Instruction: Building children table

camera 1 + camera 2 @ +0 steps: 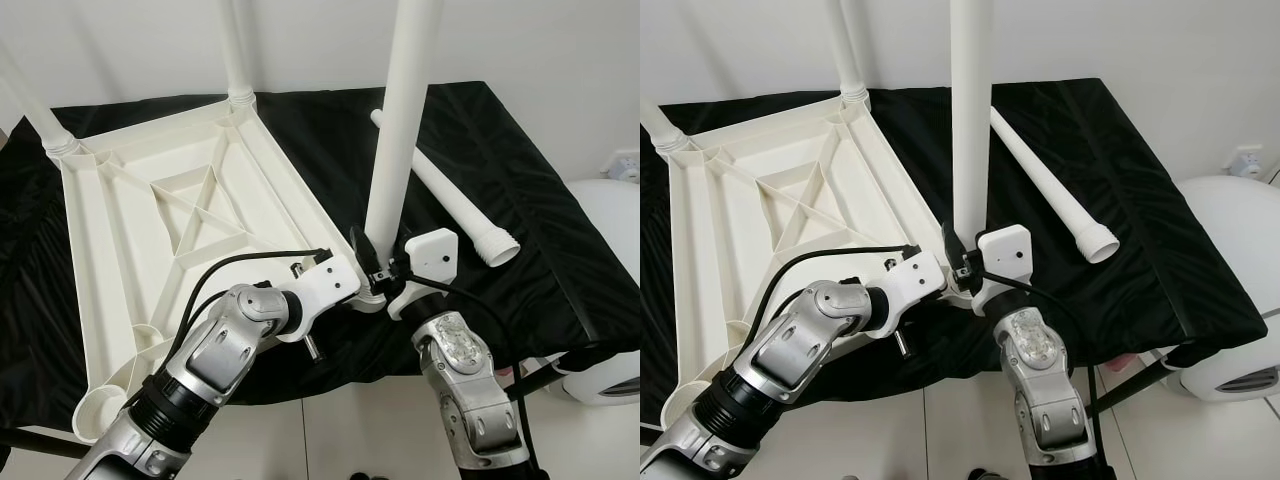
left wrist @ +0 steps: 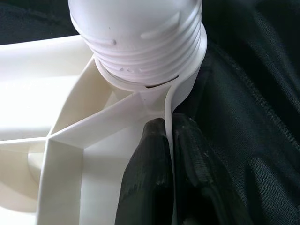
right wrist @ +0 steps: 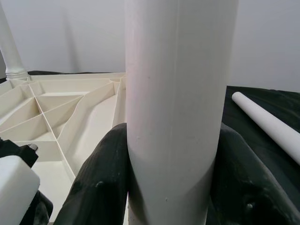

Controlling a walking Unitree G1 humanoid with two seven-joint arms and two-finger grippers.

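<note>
One far leg is cropped at the head views' left edge, the other and the upright leg at the top edge. Left gripper [image 2: 169, 140] pinches the upturned tabletop [image 1: 170, 210] rim. Right gripper [image 3: 173, 178] clamps that leg; one spare leg [image 1: 1045, 180] lies on black cloth [image 1: 1120, 150]

My left gripper [image 2: 169, 154] is pinched closed; my right gripper [image 3: 171, 187] is clamped closed, wrists nearly touching.

A cream-white tabletop [image 1: 170, 230] with a ribbed, criss-cross underside lies on a plain black cloth [image 1: 500, 180], with white table legs [image 1: 400, 130] upright and loose; silver arms end in black fingers [image 2: 145, 183].
</note>
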